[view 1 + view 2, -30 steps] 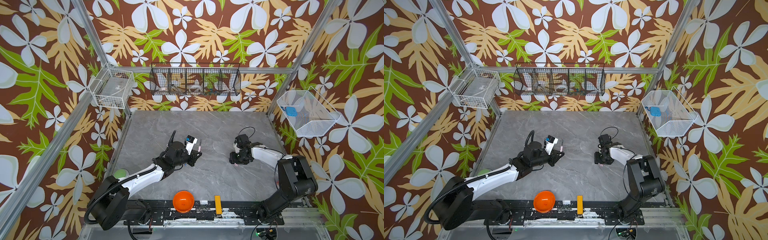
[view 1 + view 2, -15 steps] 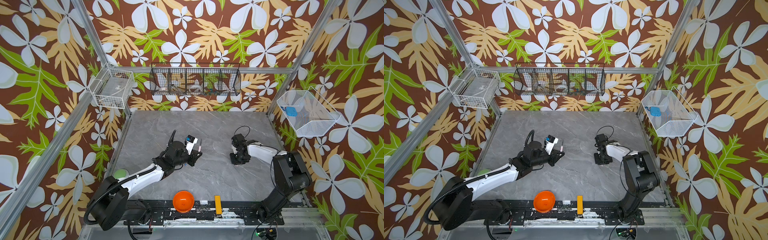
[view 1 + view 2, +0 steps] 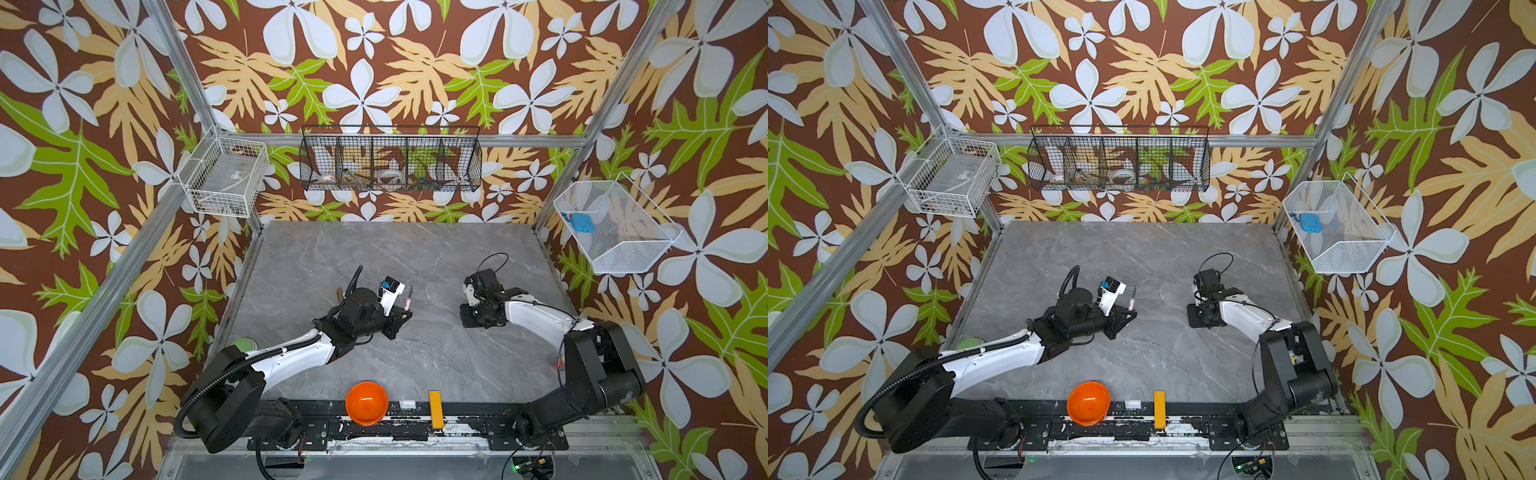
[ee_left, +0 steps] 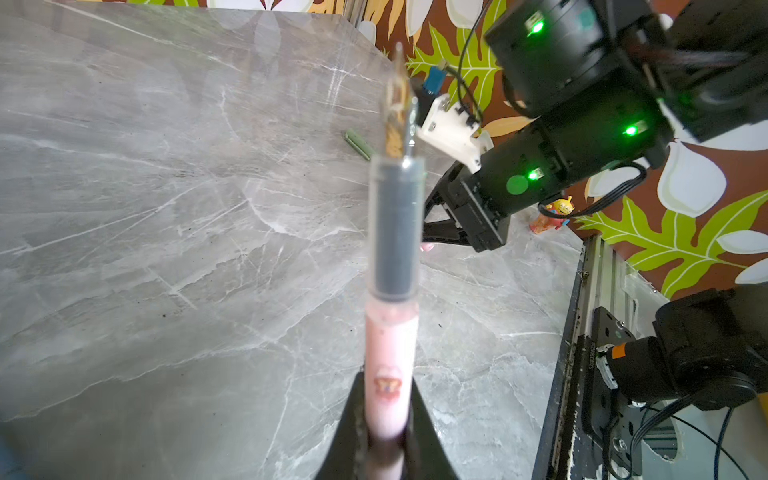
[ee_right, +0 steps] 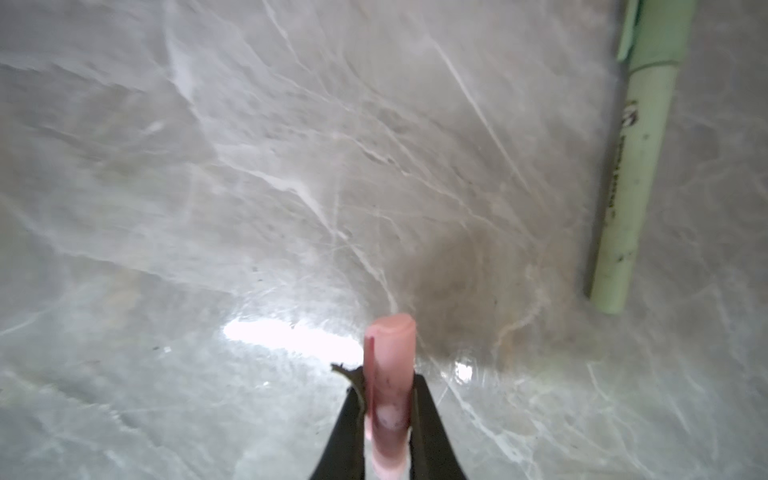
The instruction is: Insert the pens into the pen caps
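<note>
No legible text, dark lettering along the pale green pen (image 5: 633,166) — too blurred to read

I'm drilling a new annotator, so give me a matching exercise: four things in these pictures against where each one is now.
Things:
1 pink pen
2 pink cap
3 pale green pen
4 orange bowl

Places:
A flat on the table
B in the right pincer
C near the yellow bar
D in the left pincer

Pairs: 1-D, 2-B, 3-A, 4-C.
</note>
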Controlling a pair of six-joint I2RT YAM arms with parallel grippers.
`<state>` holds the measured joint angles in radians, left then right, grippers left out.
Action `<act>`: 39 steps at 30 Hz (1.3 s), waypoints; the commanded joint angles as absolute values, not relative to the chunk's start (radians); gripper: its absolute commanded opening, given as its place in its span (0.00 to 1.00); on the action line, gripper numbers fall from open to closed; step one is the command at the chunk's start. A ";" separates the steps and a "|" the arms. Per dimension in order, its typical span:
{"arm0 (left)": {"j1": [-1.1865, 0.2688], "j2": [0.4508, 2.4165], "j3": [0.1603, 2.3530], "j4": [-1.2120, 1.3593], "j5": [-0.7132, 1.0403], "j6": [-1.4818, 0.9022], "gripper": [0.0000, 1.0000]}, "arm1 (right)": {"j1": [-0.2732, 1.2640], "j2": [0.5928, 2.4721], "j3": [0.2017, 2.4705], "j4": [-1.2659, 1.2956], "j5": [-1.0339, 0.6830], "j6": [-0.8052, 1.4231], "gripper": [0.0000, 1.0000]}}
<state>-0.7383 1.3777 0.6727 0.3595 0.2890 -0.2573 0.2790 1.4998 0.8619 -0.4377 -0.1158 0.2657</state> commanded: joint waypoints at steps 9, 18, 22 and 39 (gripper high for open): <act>-0.805 1.442 0.670 0.529 0.236 -0.284 0.00 | 0.281 1.146 0.683 -0.143 -0.322 0.381 0.16; -0.821 1.443 0.690 0.550 0.232 -0.284 0.00 | 0.281 1.030 0.683 -0.087 -0.366 0.421 0.16; -0.825 1.426 0.705 0.537 0.214 -0.264 0.00 | 0.281 0.995 0.701 0.024 -0.458 0.466 0.17; -0.889 1.401 0.775 0.502 0.157 -0.186 0.00 | 0.411 1.004 0.815 0.257 -0.519 0.537 0.17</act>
